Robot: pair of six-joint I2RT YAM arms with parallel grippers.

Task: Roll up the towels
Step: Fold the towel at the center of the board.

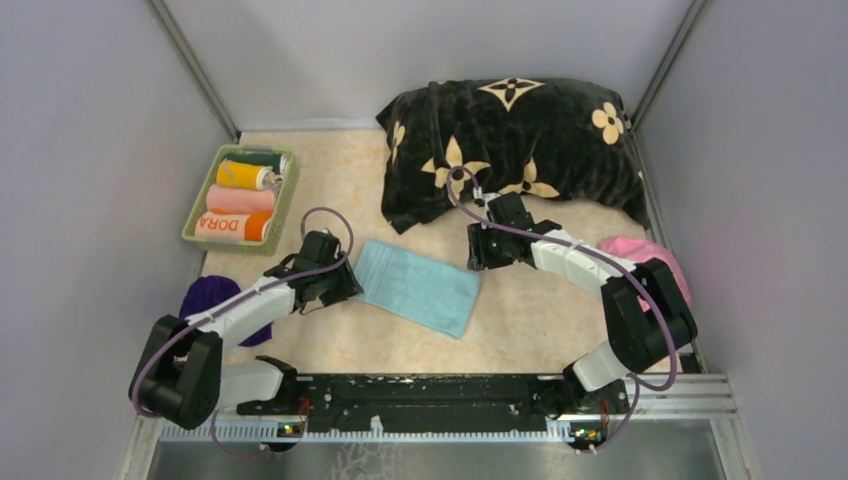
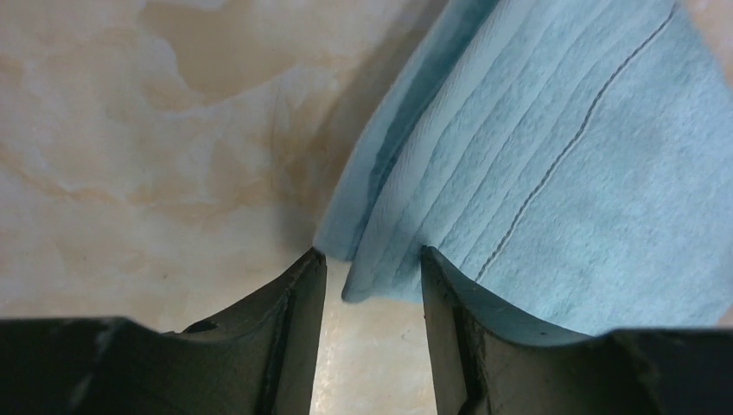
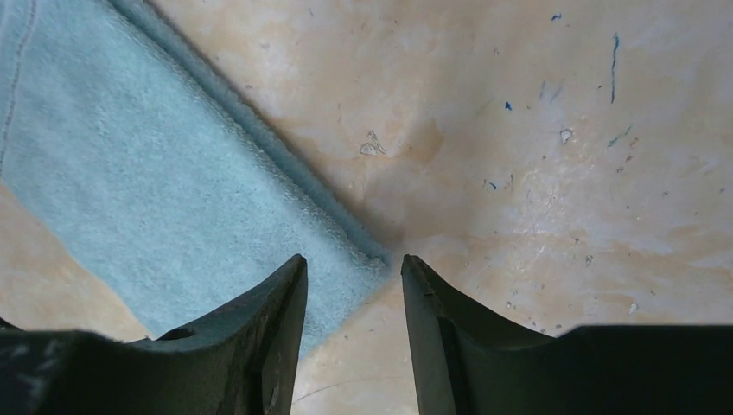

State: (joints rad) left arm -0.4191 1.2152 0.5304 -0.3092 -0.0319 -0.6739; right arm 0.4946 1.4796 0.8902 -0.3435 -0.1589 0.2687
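Flat light-blue terry towel [image 1: 420, 287] lies mid-way across the marbled beige table [image 1: 540, 320], long axis running left to right between the arms. Left gripper [image 2: 372, 259], jaws apart, straddles its left-end corner. Right gripper [image 3: 353, 262], jaws apart too, straddles the far right corner, with nothing clamped.

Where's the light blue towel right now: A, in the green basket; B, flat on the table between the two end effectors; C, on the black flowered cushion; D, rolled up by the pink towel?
B: the light blue terry towel lies unrolled on the beige marbled table, the left end effector and right end effector at its opposite ends.
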